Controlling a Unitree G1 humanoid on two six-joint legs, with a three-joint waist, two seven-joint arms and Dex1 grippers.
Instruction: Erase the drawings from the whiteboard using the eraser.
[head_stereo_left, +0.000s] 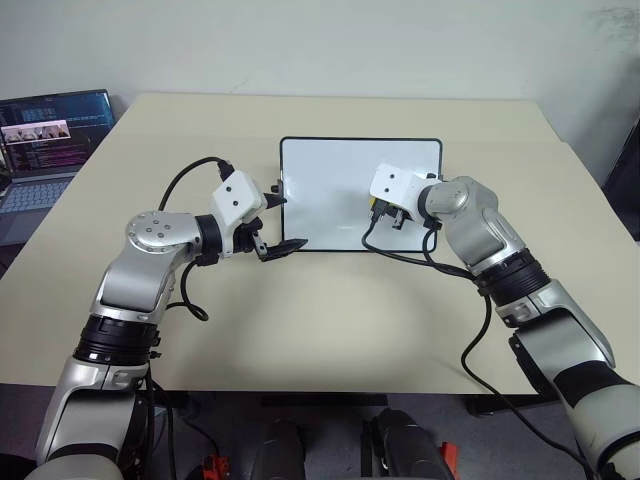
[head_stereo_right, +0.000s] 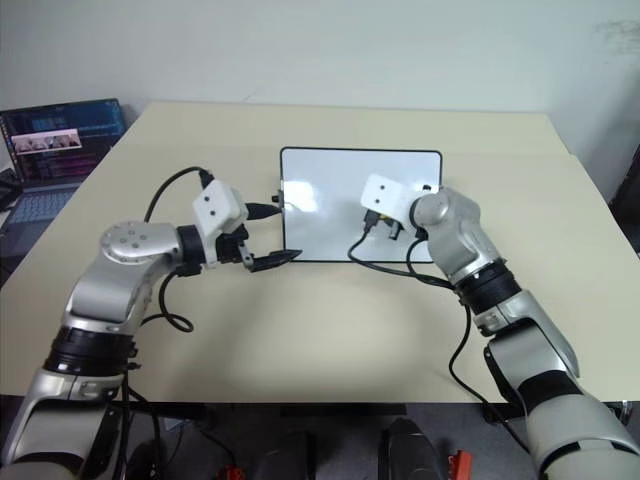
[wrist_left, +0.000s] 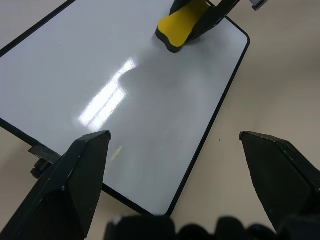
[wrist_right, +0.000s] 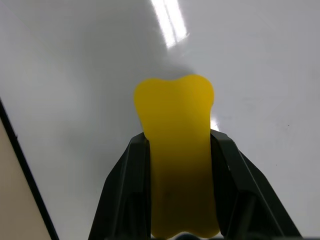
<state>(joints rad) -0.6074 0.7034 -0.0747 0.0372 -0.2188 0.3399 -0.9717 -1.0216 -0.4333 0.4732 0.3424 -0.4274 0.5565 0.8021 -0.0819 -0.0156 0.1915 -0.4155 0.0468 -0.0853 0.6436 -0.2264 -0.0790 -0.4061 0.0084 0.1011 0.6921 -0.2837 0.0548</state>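
**Claw on eraser, board apparently clean: risks noted at this moment**

Right claw (wrist_right: 175, 190): two black fingers were clamped on the flanks of the small bright yellow eraser block with a dark base (wrist_right: 175, 145), which stuck out ahead of the fingertips and sat against, or just above, the glossy face of the small rectangular whiteboard with thin black frame and rounded corners (head_stereo_left: 330, 190). Contact could not be settled from the pictures.

Left claw (head_stereo_left: 280, 222): black fingers stood wide apart, holding nothing, poised at the board's near left corner, one finger by the small black side knob (wrist_left: 42, 160).

Whiteboard: lay flat on the pale beige surface (head_stereo_left: 330, 320), towards its middle. Blue drawings: none could be made out on the parts of the board in view; a white glare patch (wrist_left: 107, 97), a faint yellow streak and a few tiny dark specks were showing. The stretch under the right wrist was hidden.

Off to the left: open laptop (head_stereo_left: 45, 150) at the surface's edge, well apart from the work.

Hazards, as judged:
- Board unheld. A firm wipe could have shoved it across the smooth surface, since the left claw was not closed on its frame.
- Hidden remnants. Any ink under the right wrist might have been missed.
- Tilted eraser. Pressing on one edge could have twisted the block in its grip or smeared instead of clearing.
- Trailing black cable (head_stereo_left: 400, 255) lay across the board's near edge and could have snagged.
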